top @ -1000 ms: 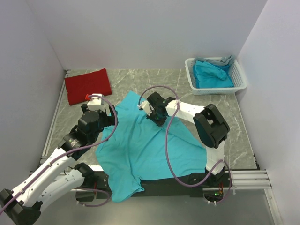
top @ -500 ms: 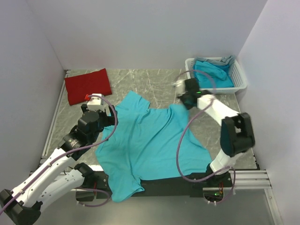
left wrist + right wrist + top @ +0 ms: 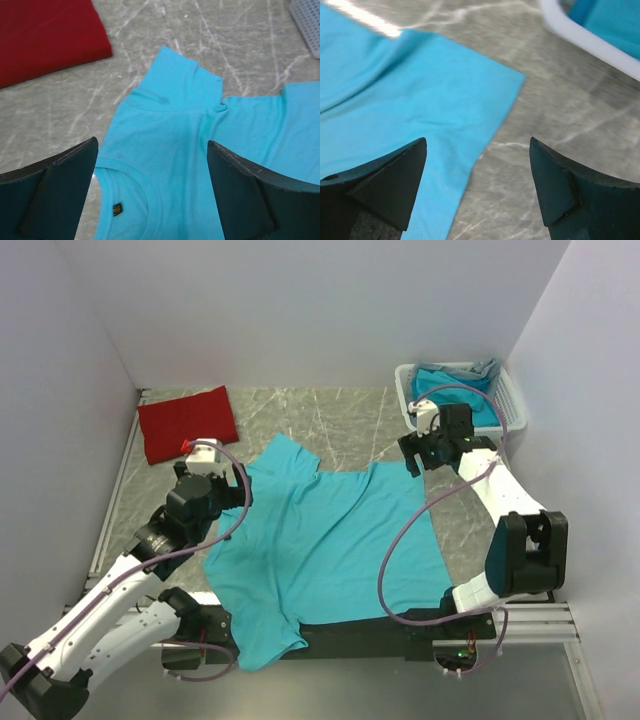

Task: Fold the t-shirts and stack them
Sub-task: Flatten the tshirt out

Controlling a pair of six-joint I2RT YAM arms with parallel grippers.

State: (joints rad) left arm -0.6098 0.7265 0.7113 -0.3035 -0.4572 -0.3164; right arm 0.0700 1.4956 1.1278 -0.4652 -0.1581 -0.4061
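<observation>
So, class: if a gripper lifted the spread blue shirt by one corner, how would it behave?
Probably floppy: the blue shirt lies flat with soft creases near its sleeve, so it would drape. Likely light, since its edge looks thin. Pushed, it may bunch rather than slide on the table.

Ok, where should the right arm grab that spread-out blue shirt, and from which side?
Take the spread turquoise shirt by its far corner nearest the basket. That corner lies flat with bare table on two sides, so probably come down from above on the basket side and scoop under the edge. The open right gripper hovers right there.
</observation>
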